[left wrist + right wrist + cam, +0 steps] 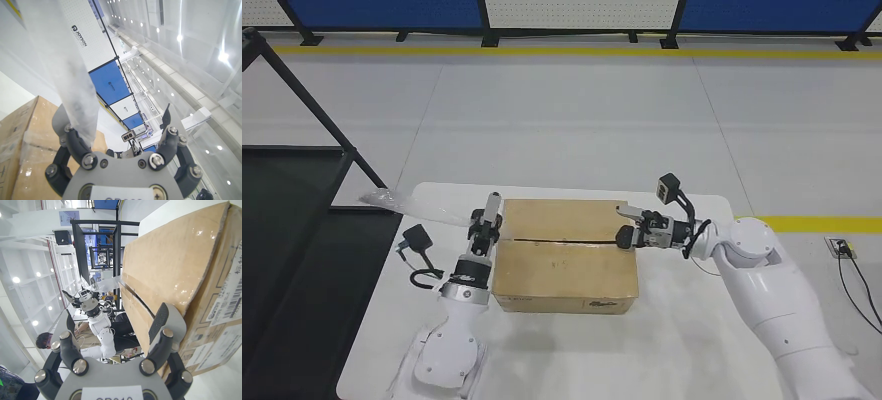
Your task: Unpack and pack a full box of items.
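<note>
The cardboard box is sitting in the middle of the white table. Its top flaps are lying shut, with a dark seam running along the lid. I am holding my left tool released, fingers spread wide, at the box's left end by the seam. A strip of clear tape is trailing from that end of the seam and lying against one of my left fingers. It is stretching on past the tool toward the table's far left corner, and nothing is pinched between the fingers. I am holding my right tool released as well, at the box's right end. One finger is hovering just beside the seam's end, and I cannot tell whether it is touching the cardboard. A small black camera with a cable is mounted on my left arm, left of the box.
</note>
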### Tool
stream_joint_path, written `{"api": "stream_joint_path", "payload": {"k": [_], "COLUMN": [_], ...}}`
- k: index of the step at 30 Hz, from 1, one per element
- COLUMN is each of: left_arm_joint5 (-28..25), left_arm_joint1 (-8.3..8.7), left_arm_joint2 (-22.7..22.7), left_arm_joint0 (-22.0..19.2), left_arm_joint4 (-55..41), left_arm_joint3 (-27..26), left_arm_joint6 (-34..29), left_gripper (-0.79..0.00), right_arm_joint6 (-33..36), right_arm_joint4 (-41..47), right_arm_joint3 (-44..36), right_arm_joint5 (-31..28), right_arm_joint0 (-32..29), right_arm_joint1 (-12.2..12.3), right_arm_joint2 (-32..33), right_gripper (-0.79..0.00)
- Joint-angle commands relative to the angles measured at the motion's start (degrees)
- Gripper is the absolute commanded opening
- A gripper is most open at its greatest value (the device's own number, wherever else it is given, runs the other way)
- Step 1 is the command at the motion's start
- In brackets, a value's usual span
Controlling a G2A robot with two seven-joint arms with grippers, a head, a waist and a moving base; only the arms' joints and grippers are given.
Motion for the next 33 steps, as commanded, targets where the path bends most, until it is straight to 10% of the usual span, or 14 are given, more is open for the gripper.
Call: {"api": "stream_joint_path", "payload": {"k": [1, 33], "left_arm_joint5": [0.6, 6.7], "left_arm_joint1": [-0.22, -2.74], "left_arm_joint2": [1.5, 11.7], "left_arm_joint0": [-0.9, -9.0], "left_arm_joint4": [1.1, 11.1], "left_arm_joint3": [0.8, 7.4], "left_arm_joint6": [0.2, -3.1], "left_gripper": [0.0, 0.0], "right_arm_joint6": [0.0, 0.1], "right_arm_joint4": [0.0, 1.8], "right_arm_joint3": [-0.3, 0.4], "right_arm_joint5": [0.0, -0.4], "right_arm_joint0": [-0.3, -1.4], "right_arm_joint1": [0.2, 1.4], "right_arm_joint2": [0.4, 2.8], "right_gripper": [0.0, 0.0]}}
